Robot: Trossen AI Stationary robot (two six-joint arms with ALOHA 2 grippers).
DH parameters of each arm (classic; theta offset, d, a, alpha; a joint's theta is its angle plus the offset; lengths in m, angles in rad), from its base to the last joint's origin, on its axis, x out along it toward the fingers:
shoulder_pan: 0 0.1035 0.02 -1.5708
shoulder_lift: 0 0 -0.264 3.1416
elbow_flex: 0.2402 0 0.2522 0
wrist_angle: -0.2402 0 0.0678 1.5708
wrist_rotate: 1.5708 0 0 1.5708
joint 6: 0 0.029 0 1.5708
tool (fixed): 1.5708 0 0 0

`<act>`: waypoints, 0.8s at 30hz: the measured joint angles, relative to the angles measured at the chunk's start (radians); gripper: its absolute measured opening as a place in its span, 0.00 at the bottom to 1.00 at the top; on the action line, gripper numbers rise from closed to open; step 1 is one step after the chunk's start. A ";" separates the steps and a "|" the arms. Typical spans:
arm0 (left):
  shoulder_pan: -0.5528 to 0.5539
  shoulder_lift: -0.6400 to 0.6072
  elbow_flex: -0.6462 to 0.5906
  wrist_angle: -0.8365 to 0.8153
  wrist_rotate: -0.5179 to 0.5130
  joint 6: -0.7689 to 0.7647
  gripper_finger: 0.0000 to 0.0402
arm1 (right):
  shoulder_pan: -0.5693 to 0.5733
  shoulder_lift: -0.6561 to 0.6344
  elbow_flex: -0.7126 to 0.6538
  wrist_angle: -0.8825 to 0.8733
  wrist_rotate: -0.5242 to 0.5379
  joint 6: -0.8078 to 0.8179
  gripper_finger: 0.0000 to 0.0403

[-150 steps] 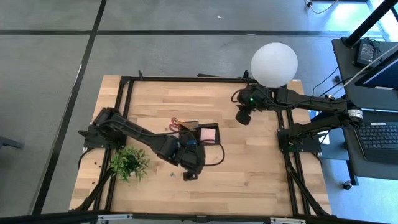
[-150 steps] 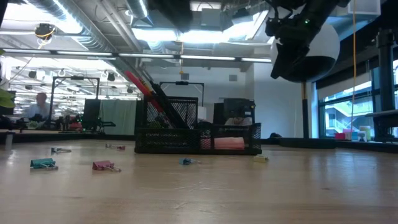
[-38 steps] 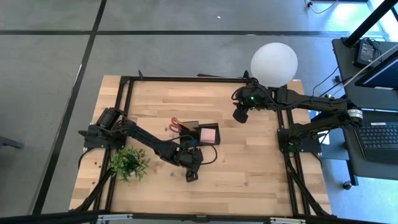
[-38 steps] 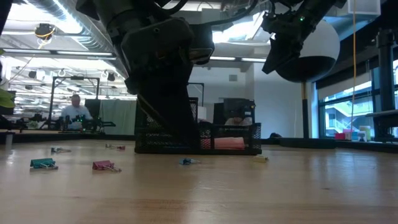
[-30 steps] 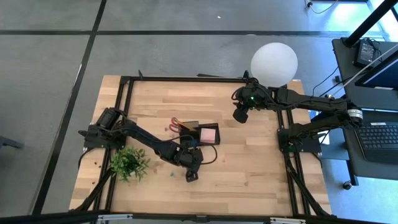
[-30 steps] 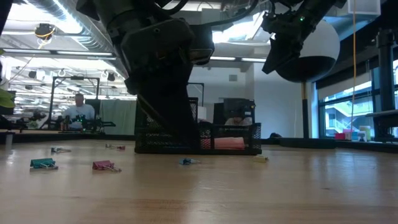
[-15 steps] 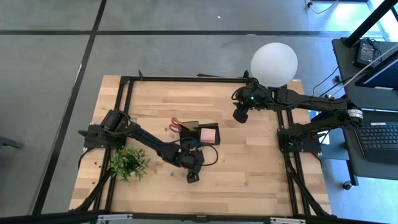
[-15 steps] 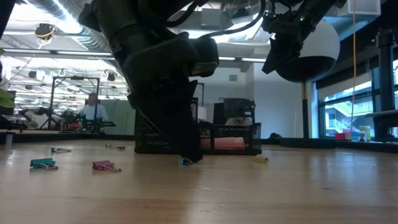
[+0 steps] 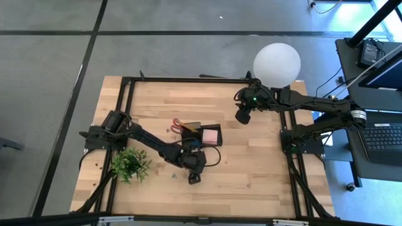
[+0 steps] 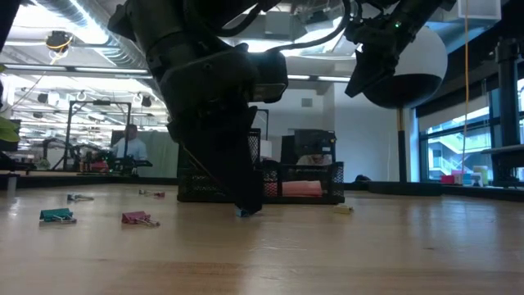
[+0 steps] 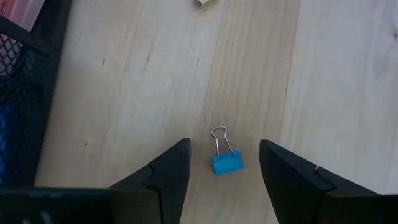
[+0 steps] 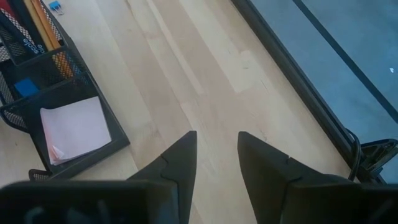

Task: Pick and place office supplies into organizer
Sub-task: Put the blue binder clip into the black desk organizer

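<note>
On the pale wooden surface the black mesh rectangular organizer holds a pink sticky-note pad. The left hand hangs released just above the surface, its fingers either side of a small blue binder clip, not touching. The right hand, fingers apart and empty, waits high near the white globe lamp.

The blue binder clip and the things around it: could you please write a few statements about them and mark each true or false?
1. The blue binder clip lies on the table between the left gripper's open fingers. True.
2. The clip is already inside the organizer. False: it lies on the wood outside it.
3. The pink sticky-note pad sits in the organizer. True.
4. The right gripper holds a pencil. False: nothing is between its fingers, and it hangs above the table near the white globe lamp.
</note>
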 joint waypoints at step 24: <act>-0.003 0.002 -0.001 -0.044 -0.004 -0.001 0.37 | 0.000 0.000 0.000 0.000 0.000 -0.026 0.30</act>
